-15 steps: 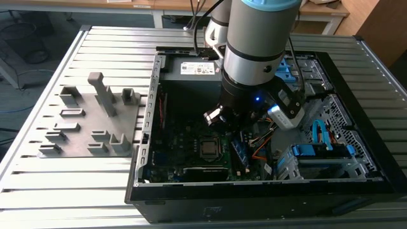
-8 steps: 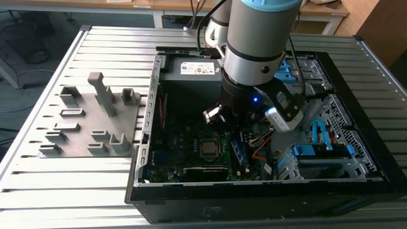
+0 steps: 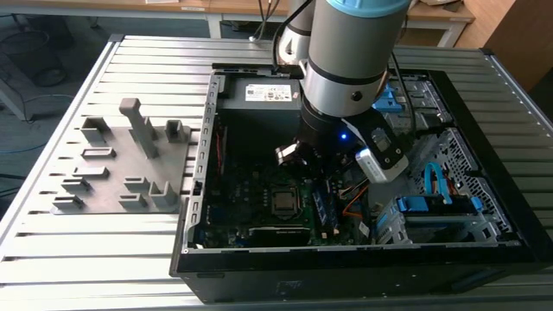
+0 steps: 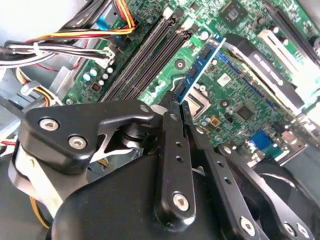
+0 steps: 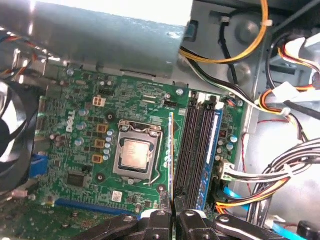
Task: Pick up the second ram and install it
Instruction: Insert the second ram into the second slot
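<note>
My gripper is shut on the second ram, a thin blue-green stick held by one end and seen edge-on. In the first wrist view the stick hangs above the motherboard, between the CPU socket and the black memory slots, with the gripper at its near end. Another blue stick sits seated in the outermost slot. In the exterior view the gripper is down inside the open computer case.
A grey power-supply box fills the case's far end. Cable bundles crowd the side beyond the slots, and a fan sits past the socket. Blue drive-bay clips lie at the exterior view's right, a grey fixture tray at its left.
</note>
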You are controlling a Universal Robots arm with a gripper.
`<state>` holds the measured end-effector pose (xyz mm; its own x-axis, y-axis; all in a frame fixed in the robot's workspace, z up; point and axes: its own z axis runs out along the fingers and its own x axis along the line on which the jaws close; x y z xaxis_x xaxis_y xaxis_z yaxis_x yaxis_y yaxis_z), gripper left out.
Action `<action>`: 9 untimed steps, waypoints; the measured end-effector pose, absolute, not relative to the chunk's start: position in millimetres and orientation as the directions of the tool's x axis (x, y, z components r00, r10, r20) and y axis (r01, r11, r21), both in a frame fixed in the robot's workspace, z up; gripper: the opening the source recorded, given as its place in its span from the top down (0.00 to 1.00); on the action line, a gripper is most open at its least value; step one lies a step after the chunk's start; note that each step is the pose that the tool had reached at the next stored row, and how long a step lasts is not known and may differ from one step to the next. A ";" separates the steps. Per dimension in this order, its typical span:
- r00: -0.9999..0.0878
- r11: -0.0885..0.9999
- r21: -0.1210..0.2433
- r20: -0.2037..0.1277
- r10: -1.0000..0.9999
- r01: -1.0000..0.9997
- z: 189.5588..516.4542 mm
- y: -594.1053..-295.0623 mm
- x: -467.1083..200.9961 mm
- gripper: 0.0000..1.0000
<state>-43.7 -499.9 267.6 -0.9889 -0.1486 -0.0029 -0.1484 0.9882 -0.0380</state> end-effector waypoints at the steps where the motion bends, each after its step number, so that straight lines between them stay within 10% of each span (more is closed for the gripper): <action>1: -0.990 0.990 -0.038 -0.003 -0.138 -0.137 267.5 -499.8 -43.7 0.86; 9: -0.999 0.998 -0.038 -0.003 -0.052 -0.051 266.5 -499.8 -43.7 0.86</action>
